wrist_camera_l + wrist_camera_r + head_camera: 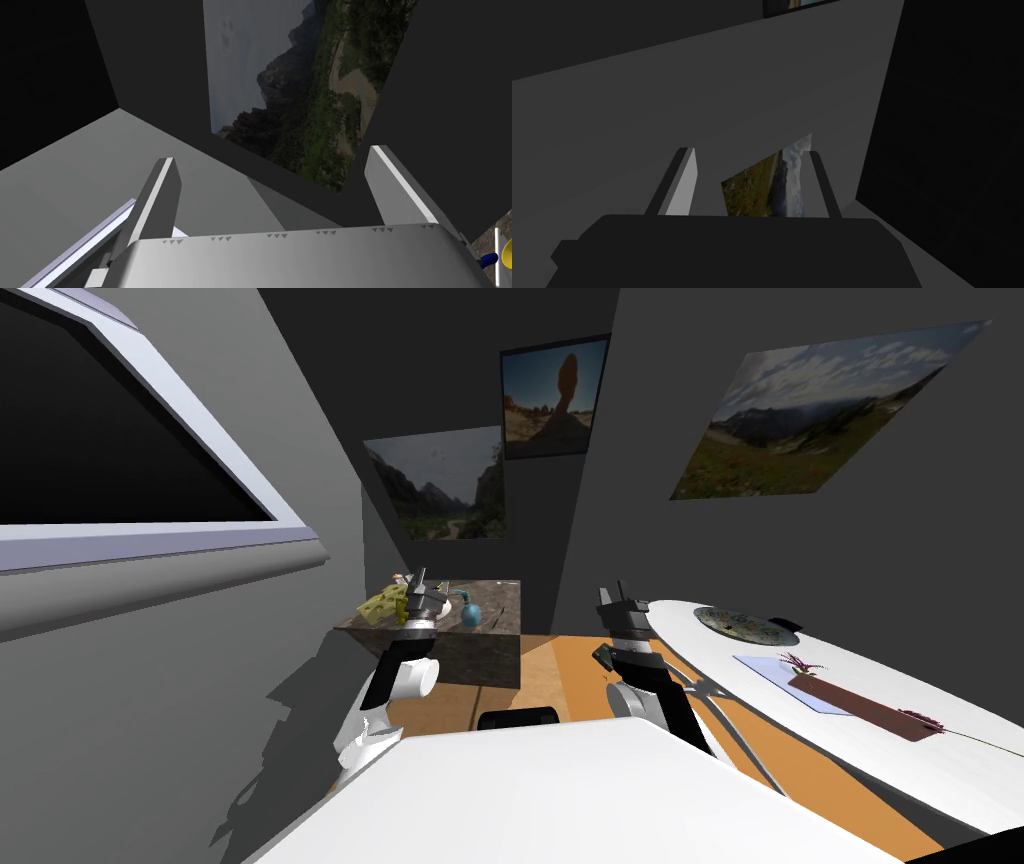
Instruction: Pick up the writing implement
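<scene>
Three landscape pictures hung: a valley scene, a rock spire and a mountain meadow. One window had a pale frame. Two tables stood: one small dark stone-patterned table carrying one yellow holed block and one teal round bottle, and one white oval table carrying one round patterned plate, one pale blue sheet and one long brown box. Two grey-fingered grippers showed: the left gripper and the right gripper.

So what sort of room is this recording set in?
Probably a living or dining room in a house: hung landscape pictures, a white oval table set with a patterned plate, and a small stone-topped side table in the corner.
</scene>
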`<state>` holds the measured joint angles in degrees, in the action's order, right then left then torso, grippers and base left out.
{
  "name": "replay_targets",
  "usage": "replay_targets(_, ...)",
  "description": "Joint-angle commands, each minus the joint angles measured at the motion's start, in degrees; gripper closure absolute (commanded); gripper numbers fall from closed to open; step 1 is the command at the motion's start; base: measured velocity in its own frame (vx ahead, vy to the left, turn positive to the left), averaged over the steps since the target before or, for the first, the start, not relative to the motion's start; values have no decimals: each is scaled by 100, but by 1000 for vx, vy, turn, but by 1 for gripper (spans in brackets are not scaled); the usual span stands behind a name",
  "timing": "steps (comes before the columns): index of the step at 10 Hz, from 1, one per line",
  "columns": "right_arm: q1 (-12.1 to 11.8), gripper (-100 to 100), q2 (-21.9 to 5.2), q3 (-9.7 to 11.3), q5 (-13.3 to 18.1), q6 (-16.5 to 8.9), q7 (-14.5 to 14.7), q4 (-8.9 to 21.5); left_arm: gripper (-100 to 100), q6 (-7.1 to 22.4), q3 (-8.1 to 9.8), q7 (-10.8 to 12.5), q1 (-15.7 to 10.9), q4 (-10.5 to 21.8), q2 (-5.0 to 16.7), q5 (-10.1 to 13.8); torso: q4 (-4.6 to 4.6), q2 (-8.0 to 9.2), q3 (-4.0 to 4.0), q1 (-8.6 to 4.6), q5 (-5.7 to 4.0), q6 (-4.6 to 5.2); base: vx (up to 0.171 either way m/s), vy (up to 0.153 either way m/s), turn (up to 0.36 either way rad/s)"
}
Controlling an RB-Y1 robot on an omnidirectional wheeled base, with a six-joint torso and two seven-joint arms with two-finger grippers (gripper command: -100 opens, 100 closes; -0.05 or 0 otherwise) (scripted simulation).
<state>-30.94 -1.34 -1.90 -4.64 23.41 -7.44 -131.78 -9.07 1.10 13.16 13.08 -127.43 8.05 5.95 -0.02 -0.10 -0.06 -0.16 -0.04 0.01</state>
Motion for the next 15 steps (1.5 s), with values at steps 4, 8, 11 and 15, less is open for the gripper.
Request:
replay_targets(4,0,0,0,0,0,0,0,0,-100,692,-16,561,-433,306,81,471,1,4,2,8,1,0,12,-27,36)
replay_targets(8,0,0,0,0,0,0,0,0,-100,1219,-44,983,-798,587,107,820,0,3,2,5,1,0,12,-29,38)
replay_targets(11,0,0,0,0,0,0,0,0,-100,1565,-58,1201,-978,731,121,992,0,1,0,1,0,0,14,-36,34)
replay_targets(15,0,0,0,0,0,0,0,0,-100,2180,-84,1645,-1325,1022,153,1324,0,1,0,-2,-1,-1,17,-46,34)
